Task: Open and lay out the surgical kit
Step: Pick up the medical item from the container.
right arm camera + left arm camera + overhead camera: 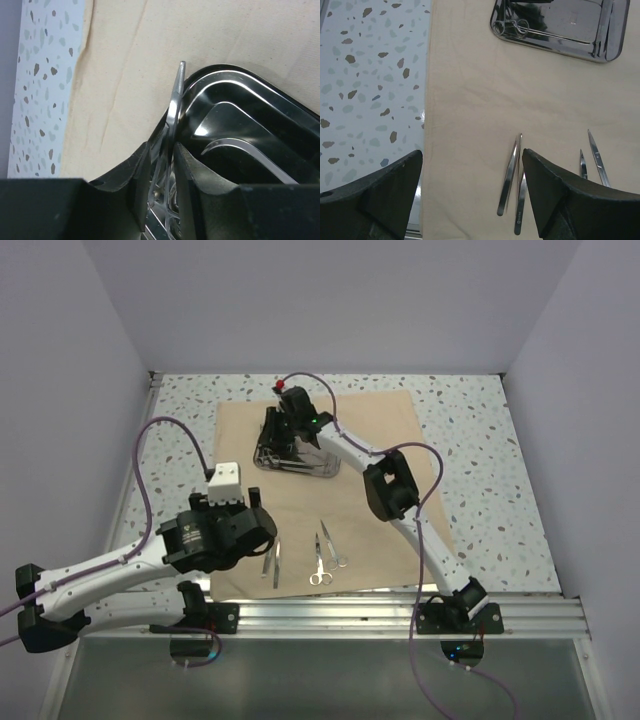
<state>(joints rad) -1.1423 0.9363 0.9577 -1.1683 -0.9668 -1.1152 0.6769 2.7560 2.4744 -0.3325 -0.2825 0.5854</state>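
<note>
Pinching a slim steel instrument (176, 95) over the rim of the shiny rectangular steel tray (235, 75), right end effector (165, 150) could snag the lip, dragging it; left end effector (471, 160) hangs spread.

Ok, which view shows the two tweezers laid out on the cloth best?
Left wrist: the tweezers lie large and sharp on the cloth beside the open left claw. Top external shows them tiny. Right wrist misses them, showing the tray and the instrument pinched in the right claw.

Top camera looks down from behind, far off — both wrist cameras sit close, all sharing the steel tray (570, 30).
</note>
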